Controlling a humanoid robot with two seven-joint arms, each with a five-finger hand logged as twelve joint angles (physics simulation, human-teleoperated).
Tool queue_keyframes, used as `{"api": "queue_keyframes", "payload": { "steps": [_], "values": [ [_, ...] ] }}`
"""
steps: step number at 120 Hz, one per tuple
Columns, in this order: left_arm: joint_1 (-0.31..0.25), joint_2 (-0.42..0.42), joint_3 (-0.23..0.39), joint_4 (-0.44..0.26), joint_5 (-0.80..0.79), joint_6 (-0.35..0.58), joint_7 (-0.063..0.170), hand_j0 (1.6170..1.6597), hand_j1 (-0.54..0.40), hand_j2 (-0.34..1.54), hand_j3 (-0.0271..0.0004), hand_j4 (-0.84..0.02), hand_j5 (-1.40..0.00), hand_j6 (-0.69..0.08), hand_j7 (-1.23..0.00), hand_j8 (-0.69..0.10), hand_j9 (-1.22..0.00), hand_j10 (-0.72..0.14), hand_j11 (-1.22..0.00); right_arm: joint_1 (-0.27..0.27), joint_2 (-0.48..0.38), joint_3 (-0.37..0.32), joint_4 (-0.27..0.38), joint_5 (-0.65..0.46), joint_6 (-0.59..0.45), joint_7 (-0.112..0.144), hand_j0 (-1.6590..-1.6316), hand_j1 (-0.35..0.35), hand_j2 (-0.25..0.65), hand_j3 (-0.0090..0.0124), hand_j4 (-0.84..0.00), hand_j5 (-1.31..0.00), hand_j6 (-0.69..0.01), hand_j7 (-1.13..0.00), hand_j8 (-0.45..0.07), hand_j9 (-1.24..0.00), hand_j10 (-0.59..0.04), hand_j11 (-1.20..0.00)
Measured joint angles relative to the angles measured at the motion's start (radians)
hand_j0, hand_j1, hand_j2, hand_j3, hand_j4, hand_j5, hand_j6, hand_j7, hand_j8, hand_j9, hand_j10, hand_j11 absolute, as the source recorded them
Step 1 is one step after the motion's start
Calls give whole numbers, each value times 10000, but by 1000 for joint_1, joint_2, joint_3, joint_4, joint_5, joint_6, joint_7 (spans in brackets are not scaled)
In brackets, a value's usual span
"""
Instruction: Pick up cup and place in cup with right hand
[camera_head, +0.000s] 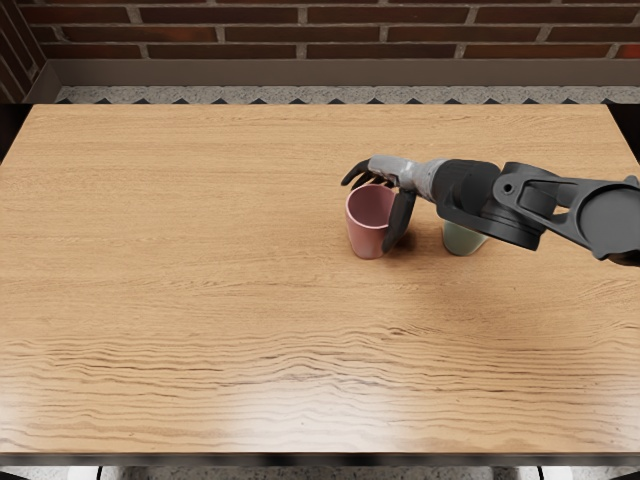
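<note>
"One wide wooden desk (200, 250) takes up most of the view, right?"
"Yes, with a brick wall (350, 30) behind it. The robot's right arm (540, 195) reaches in from the right edge, above the desktop."
"And the right robot hand (392, 170)?"
"Open, I'd say. Its dark fingers curve out near the far side of the pink cup's rim, while the thumb slants down along the cup's right side. Whether any of them touch it, I can't tell."
"So where's that pink cup (366, 235)?"
"Upright on the desk, right of the middle, mouth up, between the fingers and thumb."
"Any other cup?"
"A pale green one (460, 240), to the right of the pink one and apart from it. The arm hides its upper part."
</note>
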Motion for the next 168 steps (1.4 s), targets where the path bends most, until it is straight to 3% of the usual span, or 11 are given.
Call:
{"api": "queue_keyframes", "payload": {
  "steps": [12,26,39,58,88,142,145,146,154,157,168],
  "values": [
    [0,0,0,0,0,0,0,16581,3483,9,-5,3,-9,3,-8,4,-9,4,-10,0,-3,6,1,-1,10,-10,-16532,-1208,-1773,1,-3293,-4376,-3504,-4150,-3282,-4438,-3257,-4467],
    [0,0,0,0,0,0,0,16581,3483,8,-5,3,-9,3,-8,3,-8,4,-9,0,-9,17,2,5,28,-21,-16507,-1266,-2244,0,-3714,-5049,-3944,-4769,-3698,-5117,-3676,-5149],
    [0,0,0,0,0,0,0,16581,3484,7,-4,2,-8,2,-7,2,-7,3,-8,-1,-12,21,2,18,35,-25,-16524,-350,-1712,1,-4071,-5457,-4257,-5226,-4145,-5545,-4022,-5578],
    [0,0,0,0,0,0,0,16581,3487,3,-2,1,-4,0,-4,1,-4,2,-4,-1,-21,32,2,43,51,-28,-16545,698,-757,-5,-4260,-5875,-3304,-5628,-3089,-5882,-4273,-5910],
    [0,0,0,0,0,0,0,16581,3489,1,-1,-2,-1,-2,-1,-1,-1,0,-1,7,-60,74,23,108,91,-39,-16526,818,-771,-8,-3955,-6032,-3051,-5885,-2859,-6046,-4280,-6080],
    [0,0,0,0,0,0,0,16581,3491,0,0,-3,0,-3,0,-2,0,-1,0,137,-362,133,205,328,200,-68,-16531,549,-1269,1,-4159,-5966,-3070,-5923,-2941,-6004,-4354,-6031],
    [0,0,0,0,0,0,0,16581,3491,0,0,-3,0,-3,0,-2,0,-1,0,140,-382,137,213,338,210,-69,-16533,514,-1257,4,-4217,-5948,-3101,-5914,-2982,-5990,-4396,-6015],
    [0,0,0,0,0,0,0,16581,3491,-1,0,-3,0,-3,0,-2,0,-1,0,141,-389,139,215,341,213,-69,-16534,499,-1258,14,-4215,-5957,-3109,-5911,-2989,-5999,-4406,-6023],
    [0,0,0,0,0,0,0,16581,3491,-1,0,-3,0,-3,0,-2,1,-1,1,145,-438,154,227,365,243,-70,-16543,460,-1323,18,-4225,-6008,-3143,-5882,-3002,-6039,-4399,-6052],
    [0,0,0,0,0,0,0,16581,3491,-1,0,-3,0,-3,0,-2,1,-1,1,147,-456,160,230,373,254,-70,-16544,466,-1331,0,-4221,-5993,-3176,-5871,-3009,-6016,-4414,-6026],
    [0,0,0,0,0,0,0,16581,3491,-1,0,-3,1,-3,1,-3,1,-1,1,149,-514,176,237,396,288,-68,-16546,492,-1299,0,-4176,-5919,-3182,-5833,-3038,-5915,-4446,-5912]
  ]
}}
